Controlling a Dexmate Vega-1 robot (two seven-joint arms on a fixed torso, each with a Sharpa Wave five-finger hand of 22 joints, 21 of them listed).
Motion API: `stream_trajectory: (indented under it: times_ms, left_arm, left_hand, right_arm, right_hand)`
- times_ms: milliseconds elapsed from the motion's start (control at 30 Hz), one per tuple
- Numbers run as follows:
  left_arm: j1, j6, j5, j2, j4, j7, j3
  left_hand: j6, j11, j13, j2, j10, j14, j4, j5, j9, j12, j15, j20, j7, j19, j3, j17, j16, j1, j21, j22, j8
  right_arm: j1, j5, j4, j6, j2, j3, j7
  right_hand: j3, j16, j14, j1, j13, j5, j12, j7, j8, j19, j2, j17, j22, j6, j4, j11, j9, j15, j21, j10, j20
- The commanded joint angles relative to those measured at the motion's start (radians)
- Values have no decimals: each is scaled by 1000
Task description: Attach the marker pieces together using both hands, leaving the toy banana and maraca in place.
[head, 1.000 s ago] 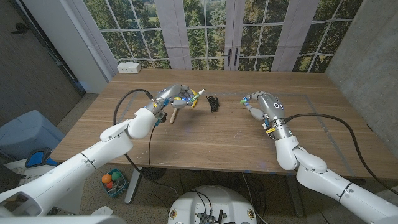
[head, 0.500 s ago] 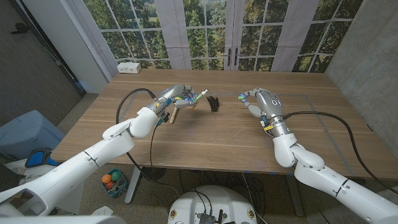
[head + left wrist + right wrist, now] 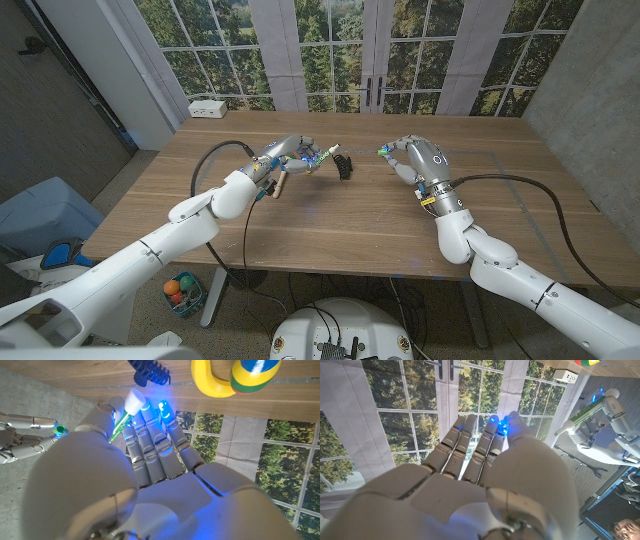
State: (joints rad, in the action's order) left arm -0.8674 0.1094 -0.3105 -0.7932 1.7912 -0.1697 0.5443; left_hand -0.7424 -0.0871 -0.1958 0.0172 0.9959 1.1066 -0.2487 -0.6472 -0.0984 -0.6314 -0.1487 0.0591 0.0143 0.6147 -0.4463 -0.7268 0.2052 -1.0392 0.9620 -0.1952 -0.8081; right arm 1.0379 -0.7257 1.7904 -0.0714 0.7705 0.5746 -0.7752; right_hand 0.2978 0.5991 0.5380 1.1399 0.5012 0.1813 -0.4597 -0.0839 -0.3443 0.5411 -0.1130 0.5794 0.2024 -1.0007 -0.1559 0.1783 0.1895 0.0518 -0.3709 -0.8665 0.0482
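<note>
While the left hand (image 3: 285,155) hovers above the far part of the wooden table (image 3: 330,215), its fingers pinch the marker body (image 3: 313,156), a green barrel with a white end that points toward the right hand (image 3: 412,158). The right hand, raised opposite and well apart from it, pinches a small green marker cap (image 3: 382,151) at its fingertips (image 3: 506,423). A black ridged object (image 3: 343,165) lies on the table between the two hands. Behind the left hand, seen from the left wrist, rest the yellow toy banana (image 3: 210,382) and the striped maraca (image 3: 254,372), touching each other.
</note>
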Motion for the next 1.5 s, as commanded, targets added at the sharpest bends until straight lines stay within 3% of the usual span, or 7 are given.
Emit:
stream_trajectory:
  times_ms: [33, 1500]
  left_arm:
    - [20, 27, -3, 15, -22, 15, 14]
    - [50, 67, -2, 50, -52, 43, 39]
  left_hand:
    - [-5, -121, -743, 11, 131, 64, 126, -26, -572, -11, -85, 63, -1, -7, -138, -1, 3, -1, 9, -3, -9]
    - [2, -121, -740, 5, 129, 64, 125, -23, -558, -11, -85, 60, 0, -16, -163, -13, 2, 9, 34, 0, -26]
  right_arm:
    - [-29, -29, -12, 26, -10, 13, -11]
    - [-108, -101, -50, 77, -37, 62, -36]
  right_hand:
    - [-2, -1, 14, 11, 5, 5, -4, 4, -9, 1, -6, 4, 3, -128, 0, -2, 11, 177, -10, -8, 9]
    - [-11, -14, 22, 17, 28, 6, -1, 0, -6, -4, -7, 16, 3, -130, 2, 4, 11, 177, -24, -9, 10]
